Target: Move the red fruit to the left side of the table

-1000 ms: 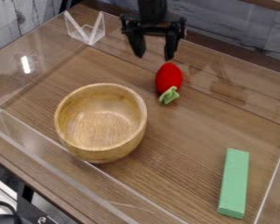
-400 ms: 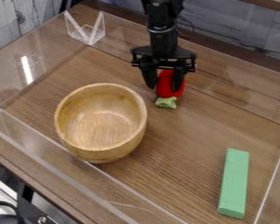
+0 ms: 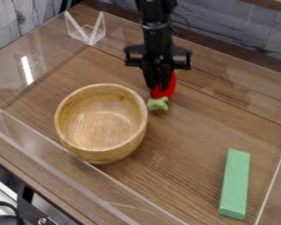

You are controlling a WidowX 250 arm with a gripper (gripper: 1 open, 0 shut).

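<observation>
The red fruit point(image 3: 169, 86) is a small matte strawberry near the back middle of the table point(image 3: 207, 123), its pale green stem end point(image 3: 160, 104) pointing toward me. My gripper point(image 3: 160, 85) comes straight down from above, and its dark fingers are pressed in on the fruit's sides. Only the fruit's right edge and stem show past the fingers. The fruit sits low, at or just above the wood; I cannot tell if it is touching.
A round light wooden bowl point(image 3: 101, 121) stands left of centre, close to the fruit. A flat green block point(image 3: 235, 183) lies at the front right. Low clear acrylic walls point(image 3: 38, 53) border the tabletop, and a clear folded piece point(image 3: 84, 28) stands at the back left corner.
The gripper came down from behind the fruit with its fingers wide, straddled it, and has now narrowed onto it. The fruit has shifted slightly left.
</observation>
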